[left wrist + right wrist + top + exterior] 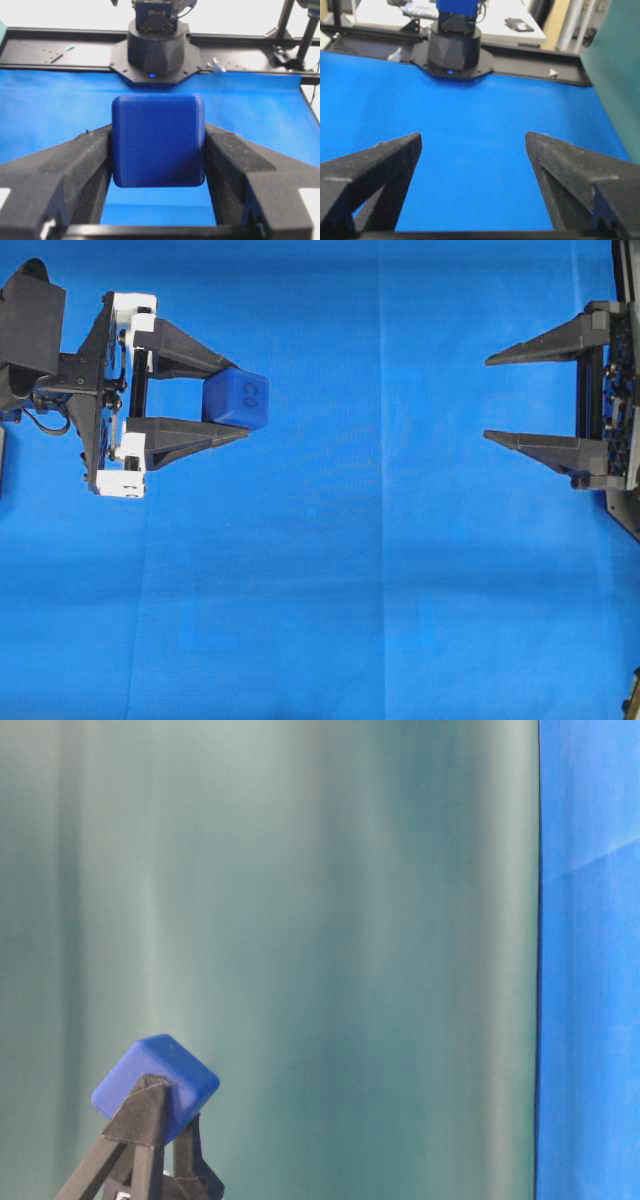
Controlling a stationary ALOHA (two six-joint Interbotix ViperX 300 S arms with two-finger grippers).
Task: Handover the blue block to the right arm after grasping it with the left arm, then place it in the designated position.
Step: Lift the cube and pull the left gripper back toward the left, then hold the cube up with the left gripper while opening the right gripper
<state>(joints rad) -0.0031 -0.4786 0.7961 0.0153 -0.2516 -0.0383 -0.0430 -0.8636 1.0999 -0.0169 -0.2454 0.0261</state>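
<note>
Overhead exterior view puts the blue block point(237, 398) between the 2 fingertips of the left gripper point(236, 400), at the left of the blue cloth point(380, 570) and well apart from the right gripper point(490, 398). The left claw is clamped on the block, one finger pressing each of 2 opposite faces, as the left wrist view confirms: the block point(158, 140) fills the gap between the fingers point(80, 165) with cloth showing beneath it. In the table-level view the block point(155, 1082) sits atop the finger tips against a teal backdrop point(330, 940), so it looks to be held off the cloth.

Holding it out at the very tips probably leaves the free faces exposed for the other arm to take. The right claw stands wide apart and empty, its fingers point(385, 160) pointing across the cloth toward the block, a posture that suits receiving.

As a cube, the block has no long axis. From overhead its face with the faint embossed mark is visible, and from table level it appears tilted, one corner uppermost.
</note>
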